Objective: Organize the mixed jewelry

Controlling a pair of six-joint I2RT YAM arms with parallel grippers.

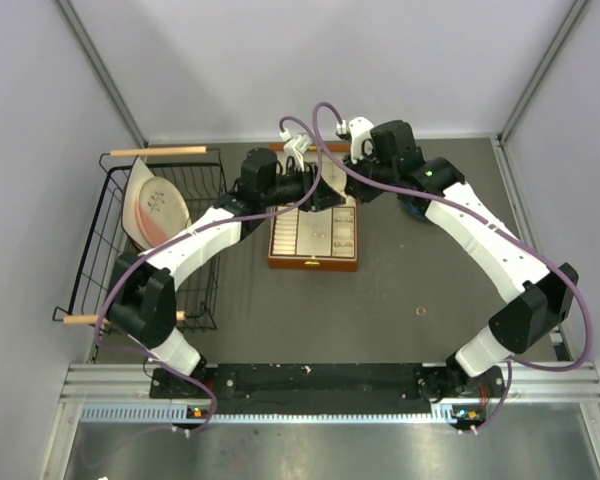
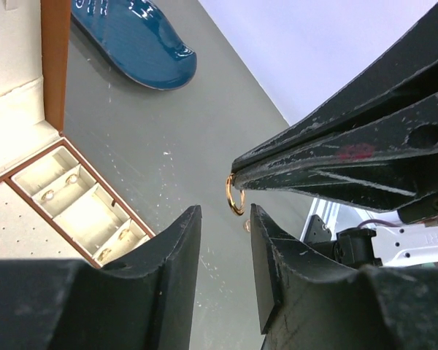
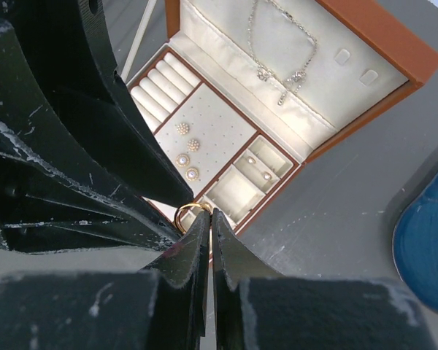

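Observation:
My right gripper (image 3: 211, 215) is shut on a small gold ring (image 3: 192, 213), pinched at its fingertips above the open wooden box (image 3: 394, 44). In the left wrist view the same ring (image 2: 235, 195) hangs from the right gripper's fingertips, just above the gap of my open, empty left gripper (image 2: 225, 217). Both grippers meet over the box's far end (image 1: 313, 264). A silvery chain necklace (image 3: 285, 44) with a pendant lies against the cream lid lining. A second tiny ring (image 1: 420, 311) lies on the table, right of the box.
Pearl earrings (image 3: 186, 149) sit on the box's cream pad, with more in small compartments (image 3: 259, 169). A glossy blue object (image 3: 427, 240) lies on the table right of the box. A black wire basket (image 1: 110, 200) holding plates stands at the left.

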